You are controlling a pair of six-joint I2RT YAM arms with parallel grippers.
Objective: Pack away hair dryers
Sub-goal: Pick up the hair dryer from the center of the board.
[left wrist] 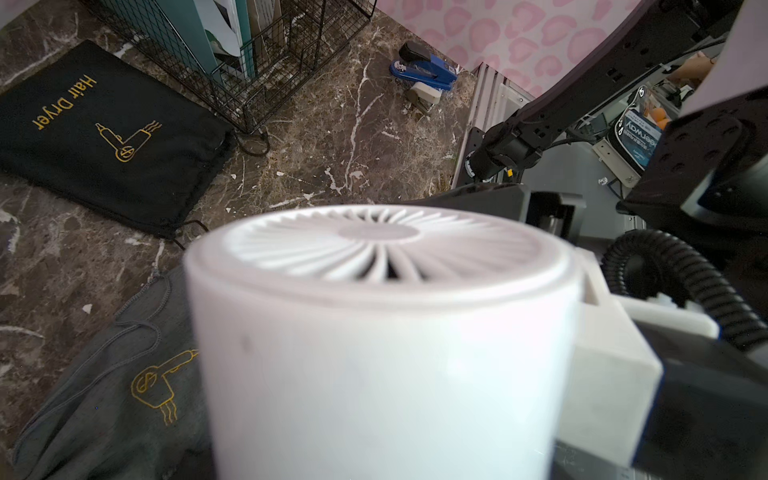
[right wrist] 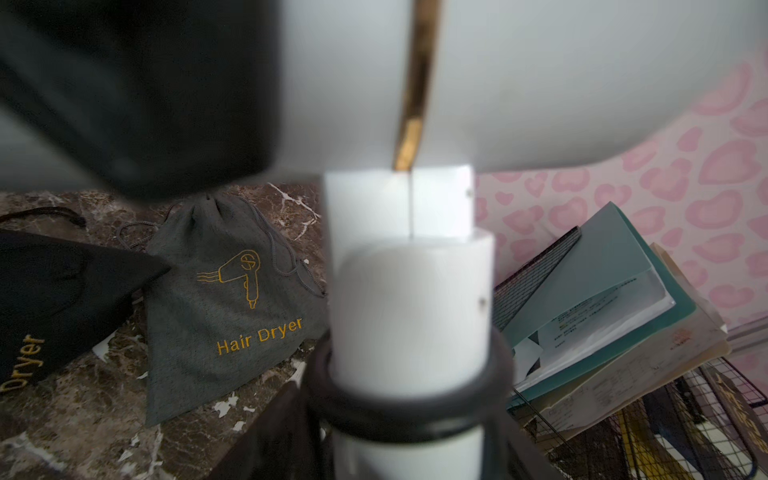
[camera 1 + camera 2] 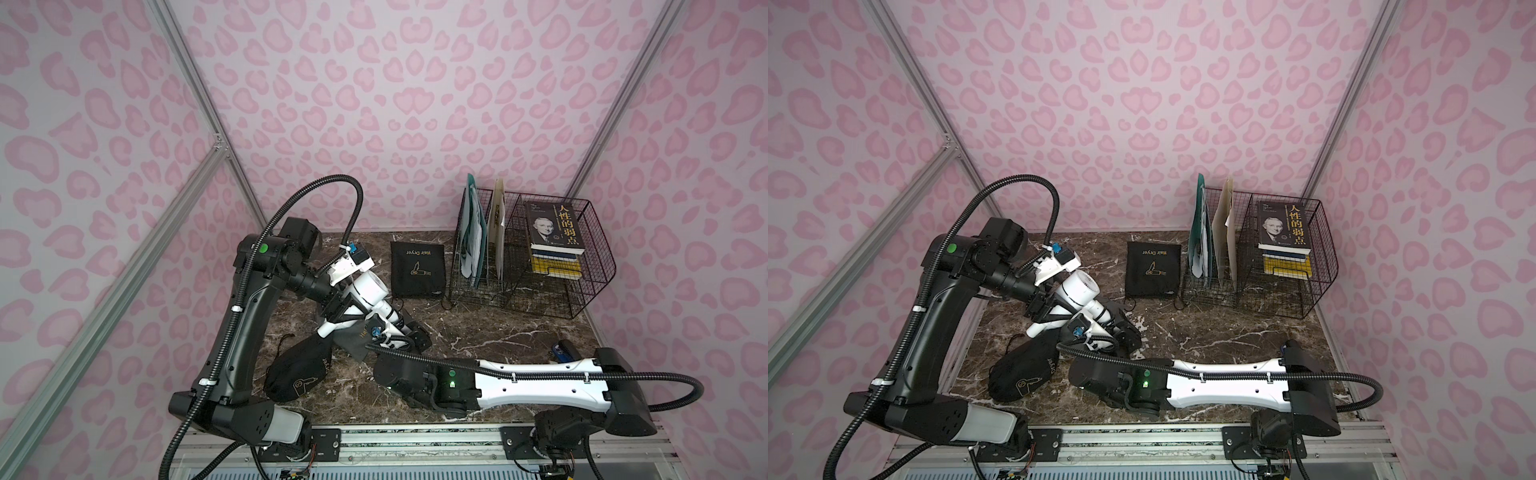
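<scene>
Left pincer point(image 3: 345, 311) clamps smooth white cylindrical hair dryer point(image 3: 370, 289); right pincer point(image 3: 401, 324) flanks its handle, grip unclear.

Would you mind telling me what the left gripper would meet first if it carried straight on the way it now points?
The white hair dryer: its barrel fills the left wrist view directly ahead of the left gripper. Whether the jaws already grip it, I cannot tell.

both top views, nearly alike, look down from high above my base, facing the back wall point(image 3: 395, 104), far enough to hold the whole table point(image 3: 478, 345). my left wrist camera sits right against the white dryer point(image 1: 382, 353); my right one too, and both share the grey pouch point(image 1: 112, 395).
</scene>
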